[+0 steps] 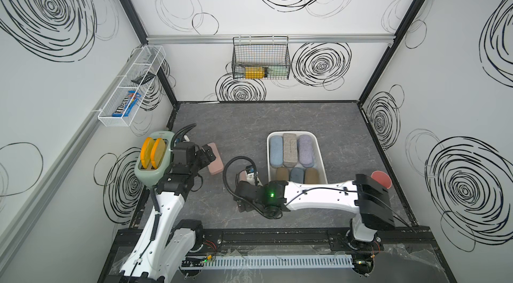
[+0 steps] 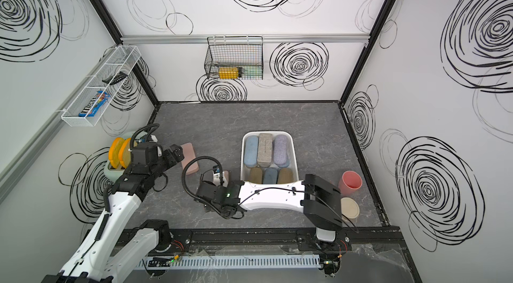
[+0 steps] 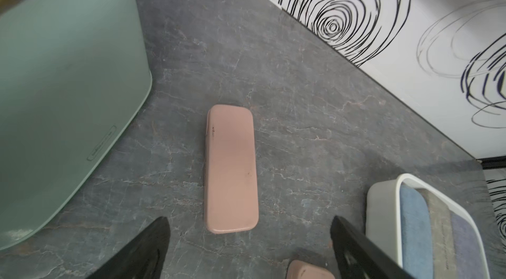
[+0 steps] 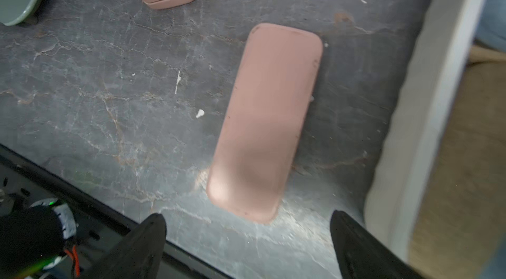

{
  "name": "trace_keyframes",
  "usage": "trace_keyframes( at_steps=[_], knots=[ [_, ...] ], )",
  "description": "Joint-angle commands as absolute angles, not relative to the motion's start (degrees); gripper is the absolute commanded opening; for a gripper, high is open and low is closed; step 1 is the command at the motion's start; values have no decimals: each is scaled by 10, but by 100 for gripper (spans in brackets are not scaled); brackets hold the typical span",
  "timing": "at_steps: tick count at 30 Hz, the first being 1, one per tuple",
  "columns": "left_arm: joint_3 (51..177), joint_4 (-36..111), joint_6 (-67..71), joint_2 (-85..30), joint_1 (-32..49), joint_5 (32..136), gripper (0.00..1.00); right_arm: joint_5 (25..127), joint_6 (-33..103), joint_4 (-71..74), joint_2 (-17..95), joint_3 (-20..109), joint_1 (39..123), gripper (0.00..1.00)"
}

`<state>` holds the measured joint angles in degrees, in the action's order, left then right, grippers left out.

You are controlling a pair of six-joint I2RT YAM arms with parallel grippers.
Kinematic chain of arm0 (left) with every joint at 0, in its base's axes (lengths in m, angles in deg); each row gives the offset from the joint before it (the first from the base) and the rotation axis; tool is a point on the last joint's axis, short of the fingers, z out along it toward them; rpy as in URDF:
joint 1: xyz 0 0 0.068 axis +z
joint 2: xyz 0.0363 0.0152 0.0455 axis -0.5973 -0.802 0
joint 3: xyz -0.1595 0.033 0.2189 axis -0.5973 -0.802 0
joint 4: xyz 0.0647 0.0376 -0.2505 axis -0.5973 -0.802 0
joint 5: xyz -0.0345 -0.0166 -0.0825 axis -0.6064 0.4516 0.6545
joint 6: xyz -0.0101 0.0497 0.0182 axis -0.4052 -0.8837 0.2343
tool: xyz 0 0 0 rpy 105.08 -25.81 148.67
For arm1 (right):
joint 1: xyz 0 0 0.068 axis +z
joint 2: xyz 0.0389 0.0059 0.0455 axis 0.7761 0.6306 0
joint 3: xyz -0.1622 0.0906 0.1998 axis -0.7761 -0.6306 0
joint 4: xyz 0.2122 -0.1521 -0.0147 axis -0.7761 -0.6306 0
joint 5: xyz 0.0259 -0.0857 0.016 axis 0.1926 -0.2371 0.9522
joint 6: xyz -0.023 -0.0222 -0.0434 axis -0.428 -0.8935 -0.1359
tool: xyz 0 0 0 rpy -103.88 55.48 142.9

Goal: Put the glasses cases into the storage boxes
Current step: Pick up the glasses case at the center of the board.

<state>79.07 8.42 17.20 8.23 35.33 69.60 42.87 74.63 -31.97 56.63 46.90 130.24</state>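
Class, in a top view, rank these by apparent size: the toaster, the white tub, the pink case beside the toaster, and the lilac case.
1. white tub
2. toaster, partly hidden, so less sure
3. pink case and lilac case: they look alike, and the pink one is partly covered, so no ranking.
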Motion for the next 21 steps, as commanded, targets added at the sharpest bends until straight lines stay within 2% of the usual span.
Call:
trace_keyframes(
  at_steps=[1,6,11,21],
  knots=[
    [778,99,162,96,354,695,96,434,753,-351,597,506,1296,97],
    [767,119,169,100,351,724,96,506,766,-286,587,441,1251,97],
    [761,133,168,97,343,749,96,537,742,-280,622,450,1237,97],
    [761,132,168,76,317,745,96,525,732,-308,673,504,1225,99]
  ],
)
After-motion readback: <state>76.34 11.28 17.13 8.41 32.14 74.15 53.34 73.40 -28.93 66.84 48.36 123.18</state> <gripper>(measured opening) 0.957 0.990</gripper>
